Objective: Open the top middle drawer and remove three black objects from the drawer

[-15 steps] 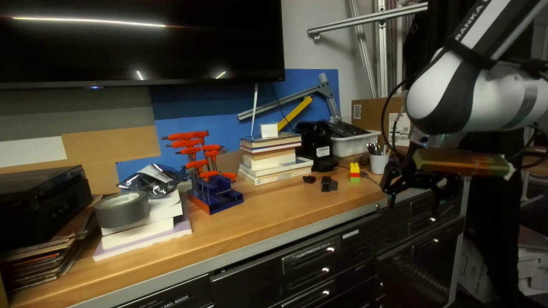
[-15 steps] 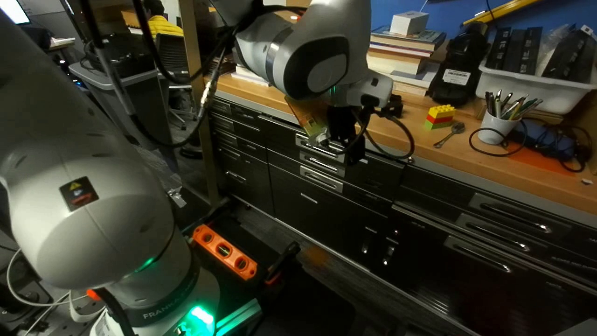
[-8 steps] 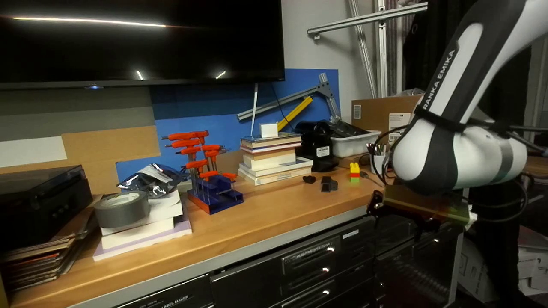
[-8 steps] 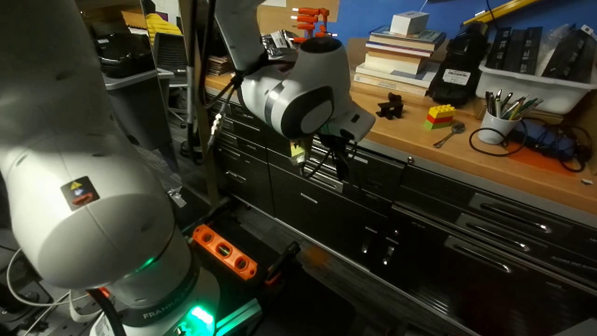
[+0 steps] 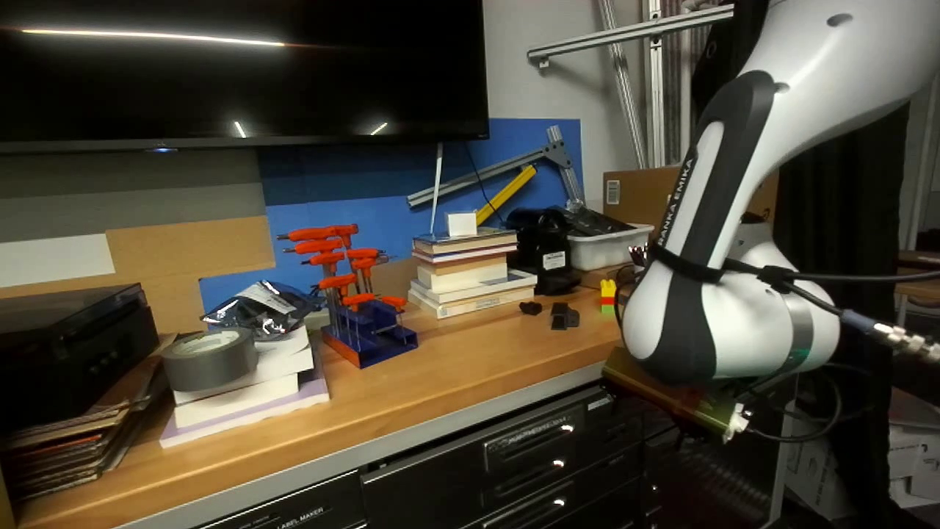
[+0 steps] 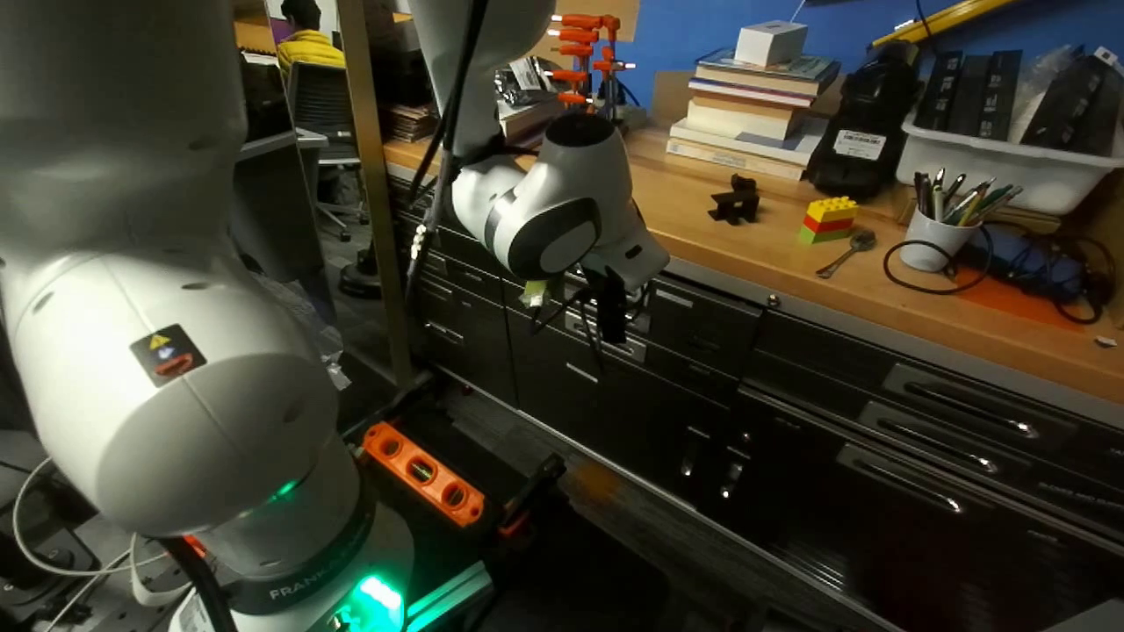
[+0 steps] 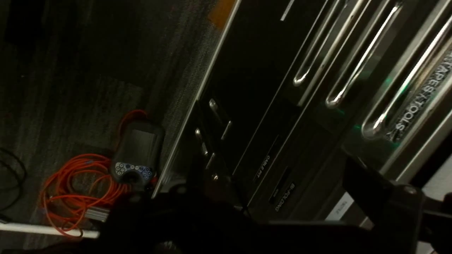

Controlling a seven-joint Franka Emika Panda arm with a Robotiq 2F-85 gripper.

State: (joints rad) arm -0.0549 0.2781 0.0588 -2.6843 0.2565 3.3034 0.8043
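The top middle drawer (image 6: 702, 316) is dark grey with a labelled pull bar; its front also shows in an exterior view (image 5: 433, 470) and fills the right of the wrist view (image 7: 420, 95). It looks shut or nearly so. Small black blocky objects (image 5: 564, 317) lie on the bench top, another (image 5: 530, 307) beside them; they show as one cluster (image 6: 736, 206) in an exterior view. I cannot tell whether they are three. My gripper (image 7: 271, 157) is open and empty, its dark fingers wide apart. It hangs in front of the drawer fronts (image 6: 606, 316), apart from the bars as far as I see.
The wooden bench top edge (image 5: 411, 426) runs above the drawers. Books (image 5: 470, 283), a red-and-blue tool rack (image 5: 367, 330), toy bricks (image 6: 827, 219) and a pen cup (image 6: 938, 241) stand on it. An orange cable coil (image 7: 81, 183) lies on the floor.
The arm has swung and lowered from near the bench top's edge to in front of the middle drawers. The black objects and the drawer have not visibly moved.
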